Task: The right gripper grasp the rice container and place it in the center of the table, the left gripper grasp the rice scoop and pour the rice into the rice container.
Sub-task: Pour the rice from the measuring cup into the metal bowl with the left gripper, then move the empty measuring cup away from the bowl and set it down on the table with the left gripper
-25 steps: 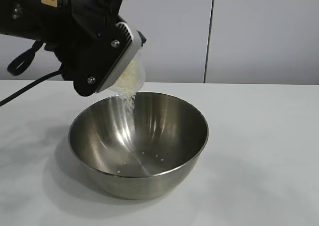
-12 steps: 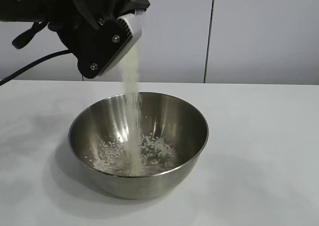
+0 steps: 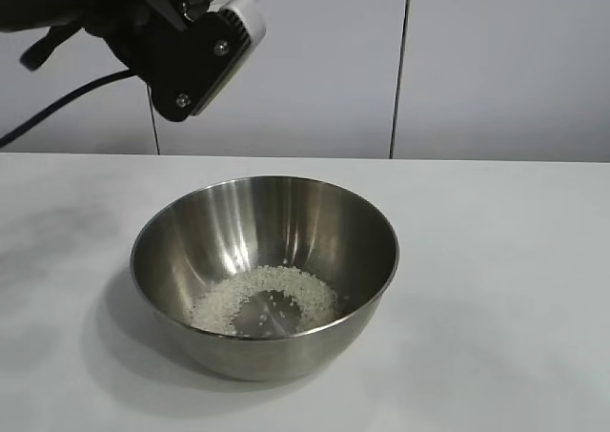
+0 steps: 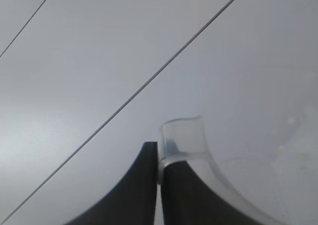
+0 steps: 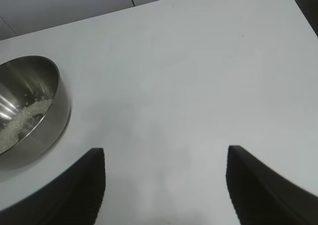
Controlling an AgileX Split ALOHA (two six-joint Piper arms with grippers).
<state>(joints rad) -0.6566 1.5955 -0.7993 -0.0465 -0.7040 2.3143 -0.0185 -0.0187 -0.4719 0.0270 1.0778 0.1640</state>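
Because the rice lies in the bowl on the table, the left gripper pinches the cup above it, while the right gripper waits wide beside the bowl.

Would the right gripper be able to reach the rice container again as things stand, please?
Probably yes. The right gripper hangs open over bare table, with the rice container off to one side and nothing between them. The left gripper, holding the rice scoop, is raised above the bowl.
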